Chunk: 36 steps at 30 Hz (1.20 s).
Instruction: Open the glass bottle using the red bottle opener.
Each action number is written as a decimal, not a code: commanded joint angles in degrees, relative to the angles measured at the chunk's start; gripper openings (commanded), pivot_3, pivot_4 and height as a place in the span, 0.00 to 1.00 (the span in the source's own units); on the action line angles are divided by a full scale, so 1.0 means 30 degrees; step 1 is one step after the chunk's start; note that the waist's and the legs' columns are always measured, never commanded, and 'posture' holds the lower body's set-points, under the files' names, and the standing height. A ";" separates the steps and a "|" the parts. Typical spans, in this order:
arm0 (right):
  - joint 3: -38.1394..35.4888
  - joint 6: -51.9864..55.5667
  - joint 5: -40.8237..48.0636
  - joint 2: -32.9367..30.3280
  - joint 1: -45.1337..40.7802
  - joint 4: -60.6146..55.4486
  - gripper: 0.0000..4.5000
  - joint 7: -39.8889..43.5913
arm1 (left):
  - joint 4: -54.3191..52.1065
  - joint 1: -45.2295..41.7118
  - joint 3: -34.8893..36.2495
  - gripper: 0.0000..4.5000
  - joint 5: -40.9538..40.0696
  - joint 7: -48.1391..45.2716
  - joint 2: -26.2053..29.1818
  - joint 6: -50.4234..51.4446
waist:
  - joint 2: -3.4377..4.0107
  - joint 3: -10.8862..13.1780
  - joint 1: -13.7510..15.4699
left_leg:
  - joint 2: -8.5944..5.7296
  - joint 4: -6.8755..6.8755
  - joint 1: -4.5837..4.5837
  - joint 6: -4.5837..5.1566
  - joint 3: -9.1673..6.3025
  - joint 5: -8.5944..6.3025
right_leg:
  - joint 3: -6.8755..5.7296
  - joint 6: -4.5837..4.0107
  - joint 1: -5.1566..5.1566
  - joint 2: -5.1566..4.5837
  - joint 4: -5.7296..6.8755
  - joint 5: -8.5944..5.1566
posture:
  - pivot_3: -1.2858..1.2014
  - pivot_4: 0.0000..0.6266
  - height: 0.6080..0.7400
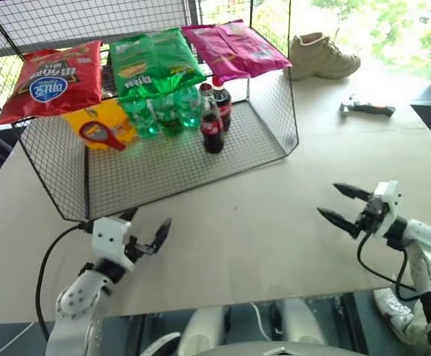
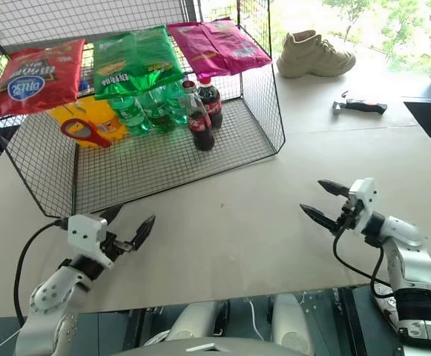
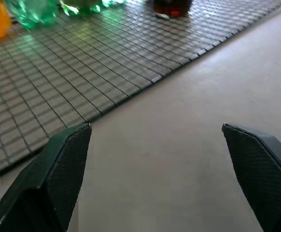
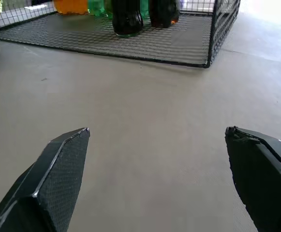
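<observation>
Glass bottle: slim, contoured, dark-filled, upright on wire-mesh rack, upper centre. Red bottle opener: flat, ring-headed, upper left. Left gripper, right gripper: black fingers wide, empty, lower frame.

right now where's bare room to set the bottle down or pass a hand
Free: the wide bare table between the wire rack and both open grippers, left gripper and right gripper; also the rack's front mesh floor. Crowded: the rack's back, where the glass bottle, green bottles and red bottle opener cluster under snack bags.
</observation>
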 commanded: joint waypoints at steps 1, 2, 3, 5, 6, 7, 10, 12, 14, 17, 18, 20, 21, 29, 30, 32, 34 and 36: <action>0.0435 0.1047 0.0781 0.0466 0.0165 -0.3078 1.00 -0.0921 | -0.0088 -0.0931 0.1029 0.99 -0.0057 0.1195 -0.0367 -0.0383 | -0.0008 -0.0005 0.0001 | -0.0002 0.0000 0.0000 0.0000 0.0000 0.0000 | 0.0000 0.0000 -0.0001 0.0006 0.0002 0.0000 | 0.52 0.24 1.00; 0.0834 0.1699 0.0988 0.0795 0.0255 -0.4548 1.00 -0.1574 | -0.0045 -0.1572 0.1355 0.99 -0.0067 0.1776 -0.0495 -0.0346 | -0.0007 -0.0005 0.0003 | -0.0006 0.0001 0.0000 -0.0001 -0.0001 0.0000 | -0.0001 0.0001 -0.0001 0.0013 0.0005 0.0001 | 0.52 0.24 1.00; 0.1269 0.2328 0.1101 0.1081 0.0353 -0.5962 1.00 -0.2260 | 0.0030 -0.2207 0.1663 0.99 -0.0013 0.2354 -0.0559 -0.0330 | -0.0006 -0.0004 0.0009 | -0.0014 0.0000 -0.0002 -0.0003 -0.0004 0.0002 | -0.0001 0.0001 -0.0005 0.0009 0.0007 0.0001 | 0.52 0.24 1.00; 0.1975 0.3488 0.1133 0.1484 0.0493 -0.8117 1.00 -0.3501 | 0.0204 -0.3188 0.2087 0.99 0.0139 0.3120 -0.0544 -0.0271 | -0.0013 -0.0007 0.0028 | -0.0015 0.0002 -0.0014 -0.0007 -0.0030 0.0003 | 0.0001 0.0000 -0.0014 -0.0003 0.0017 0.0001 | 0.52 0.24 1.00; 0.2250 0.4095 0.1121 0.1620 0.0524 -0.8910 1.00 -0.4075 | 0.0339 -0.3610 0.2231 0.99 0.0301 0.3430 -0.0492 -0.0247 | -0.0014 -0.0009 0.0028 | -0.0011 0.0007 -0.0018 -0.0017 -0.0056 0.0009 | -0.0001 -0.0001 -0.0014 -0.0003 0.0027 0.0002 | 0.52 0.24 1.00; 0.2640 0.4768 0.0953 0.1702 0.0602 -0.9887 1.00 -0.4752 | 0.0466 -0.4005 0.2449 0.99 0.0466 0.3795 -0.0442 -0.0242 | -0.0019 -0.0014 0.0023 | -0.0012 0.0007 -0.0014 -0.0032 -0.0061 0.0017 | -0.0010 -0.0001 -0.0013 0.0001 0.0042 0.0002 | 0.52 0.24 1.00; 0.3522 0.6457 0.1016 0.1929 0.0749 -1.2372 1.00 -0.6446 | 0.0826 -0.5016 0.2848 0.99 0.0765 0.4544 -0.0282 -0.0069 | -0.0032 -0.0025 0.0023 | -0.0057 0.0007 -0.0009 -0.0056 -0.0058 0.0031 | -0.0039 0.0002 -0.0010 0.0019 0.0044 0.0003 | 0.52 0.24 1.00; 0.3965 0.7304 0.1032 0.1973 0.0939 -1.3723 1.00 -0.7301 | 0.1143 -0.5563 0.2950 0.99 0.0922 0.4875 -0.0185 0.0001 | -0.0048 -0.0033 0.0024 | -0.0082 0.0008 -0.0015 -0.0102 -0.0061 0.0059 | -0.0039 0.0007 -0.0014 0.0009 0.0044 0.0005 | 0.52 0.24 1.00; 0.4375 0.7965 0.0614 0.1960 0.0982 -1.4863 1.00 -0.8234 | 0.1646 -0.6216 0.3076 0.99 0.0955 0.5281 -0.0244 0.0130 | -0.0056 -0.0038 0.0037 | -0.0084 0.0008 -0.0018 -0.0107 -0.0074 0.0061 | -0.0058 0.0008 -0.0014 0.0010 0.0044 0.0005 | 0.52 0.24 1.00; 0.4728 0.8829 -0.0110 0.1945 0.0697 -1.5865 1.00 -0.9681 | 0.2521 -0.7267 0.2930 0.99 0.0917 0.5417 -0.0157 0.0341 | -0.0073 -0.0049 0.0032 | -0.0091 0.0008 -0.0018 -0.0109 -0.0081 0.0063 | -0.0069 0.0010 -0.0012 0.0013 0.0044 0.0006 | 0.52 0.24 1.00; 0.4833 0.9071 -0.0542 0.1923 0.0631 -1.6194 1.00 -1.0239 | 0.2854 -0.7650 0.2831 0.99 0.0929 0.5362 -0.0089 0.0344 | -0.0078 -0.0051 0.0029 | -0.0093 0.0009 -0.0017 -0.0110 -0.0082 0.0064 | -0.0072 0.0011 -0.0012 0.0015 0.0048 0.0006 | 0.52 0.24 1.00; 0.5261 0.9092 -0.1972 0.1802 0.0581 -1.6710 1.00 -1.1263 | 0.3662 -0.8513 0.2712 0.99 0.0991 0.5336 -0.0003 0.0294 | -0.0089 -0.0058 0.0021 | -0.0097 0.0012 -0.0014 -0.0111 -0.0085 0.0066 | -0.0076 0.0011 -0.0012 0.0022 0.0056 0.0007 | 0.52 0.24 1.00; 0.5493 0.9088 -0.2407 0.1789 0.0586 -1.6889 1.00 -1.1537 | 0.4067 -0.8937 0.2701 0.99 0.0943 0.5338 -0.0006 0.0273 | -0.0091 -0.0059 0.0025 | -0.0098 0.0012 -0.0014 -0.0113 -0.0089 0.0067 | -0.0083 0.0011 -0.0012 0.0024 0.0059 0.0007 | 0.52 0.24 1.00; 0.6395 0.8747 -0.4270 0.1924 0.0803 -1.7790 1.00 -1.2527 | 0.6850 -1.1681 0.2450 0.99 0.0973 0.4957 0.0210 -0.0367 | -0.0115 -0.0072 -0.0019 | -0.0109 0.0016 -0.0013 -0.0123 -0.0094 0.0074 | -0.0086 0.0013 -0.0014 0.0028 0.0064 0.0007 | 0.52 0.24 1.00; 0.6447 0.8677 -0.4391 0.1920 0.0772 -1.7830 1.00 -1.2540 | 0.7106 -1.1906 0.2440 0.99 0.0988 0.4918 0.0231 -0.0465 | -0.0122 -0.0075 -0.0021 | -0.0109 0.0016 -0.0012 -0.0123 -0.0094 0.0074 | -0.0086 0.0012 -0.0013 0.0028 0.0065 0.0007 | 0.52 0.24 1.00; 0.6583 0.8492 -0.4642 0.1951 0.0636 -1.7810 1.00 -1.2541 | 0.7583 -1.2326 0.2470 0.99 0.1000 0.4863 0.0242 -0.0716 | -0.0125 -0.0077 -0.0028 | -0.0109 0.0017 -0.0012 -0.0123 -0.0095 0.0074 | -0.0086 0.0013 -0.0013 0.0028 0.0064 0.0007 | 0.52 0.24 1.00; 0.6696 0.8315 -0.4841 0.1999 0.0561 -1.7696 1.00 -1.2492 | 0.7940 -1.2611 0.2486 0.99 0.1045 0.4858 0.0250 -0.0982 | -0.0130 -0.0079 -0.0021 | -0.0111 0.0017 -0.0014 -0.0124 -0.0097 0.0074 | -0.0088 0.0013 -0.0013 0.0027 0.0064 0.0008 | 0.52 0.24 1.00; 0.6785 0.8127 -0.5001 0.2041 0.0568 -1.7599 1.00 -1.2419 | 0.8180 -1.2802 0.2492 0.99 0.1084 0.4866 0.0251 -0.1199 | -0.0130 -0.0079 -0.0045 | -0.0111 0.0019 -0.0012 -0.0124 -0.0096 0.0075 | -0.0086 0.0014 -0.0013 0.0027 0.0064 0.0008 | 0.52 0.24 1.00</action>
